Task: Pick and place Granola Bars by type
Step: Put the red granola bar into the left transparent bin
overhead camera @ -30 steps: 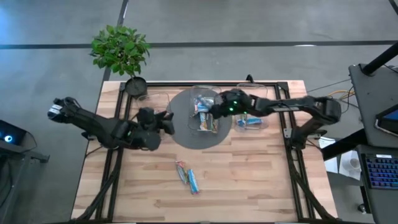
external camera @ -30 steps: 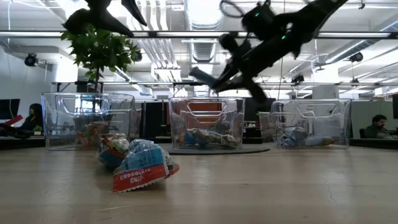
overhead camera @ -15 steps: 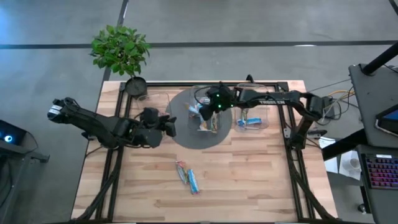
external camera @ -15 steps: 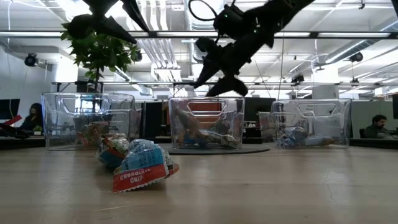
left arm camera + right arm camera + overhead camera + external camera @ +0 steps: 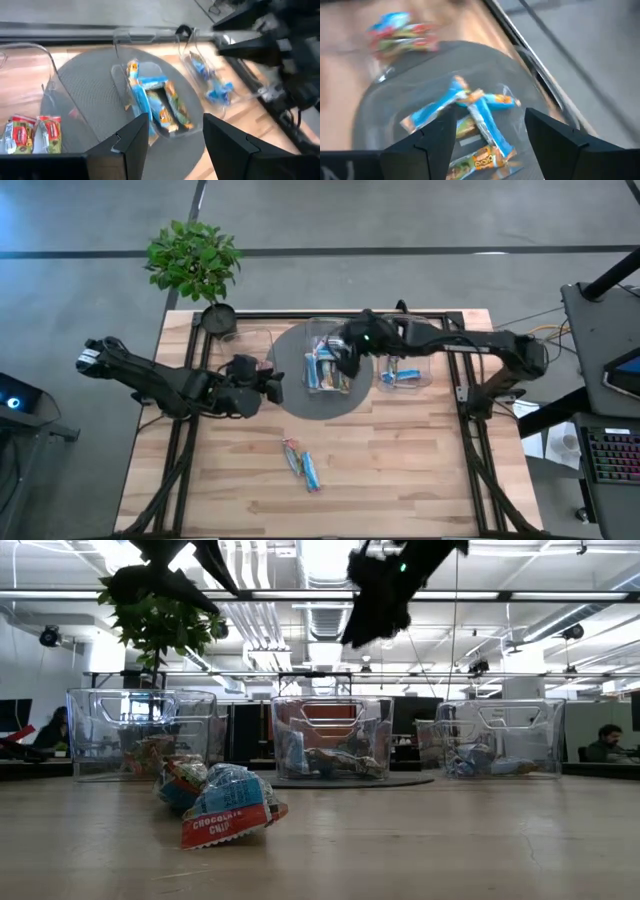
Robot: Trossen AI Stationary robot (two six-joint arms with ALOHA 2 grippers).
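Right gripper (image 5: 347, 358) hangs over the middle clear bin (image 5: 309, 377), fingers spread apart with nothing between them; in the right wrist view its 2 dark fingers (image 5: 417, 146) frame the blue and orange bars (image 5: 475, 115) lying crossed in that bin below. Left gripper (image 5: 268, 380) waits at the left rim of the grey mat (image 5: 290, 395), fingers also spread and empty, looking across at the same bin.

Now outward, to what looks like the next job: 2 loose Granola Bars (image 5: 301, 461) lie on the bare wood, well apart from both grippers, toward the near edge of the table from the bins. They lie just beside each other, long axes running roughly near-to-far with a slight slant. Neither arm is plainly closer, though the left one sits a touch nearer the front, so I'd give it the shorter reach.

From the low view, the front wrapper (image 5: 232, 811) is crinkled and puffy, blue and white over a red band reading "chocolate chip".
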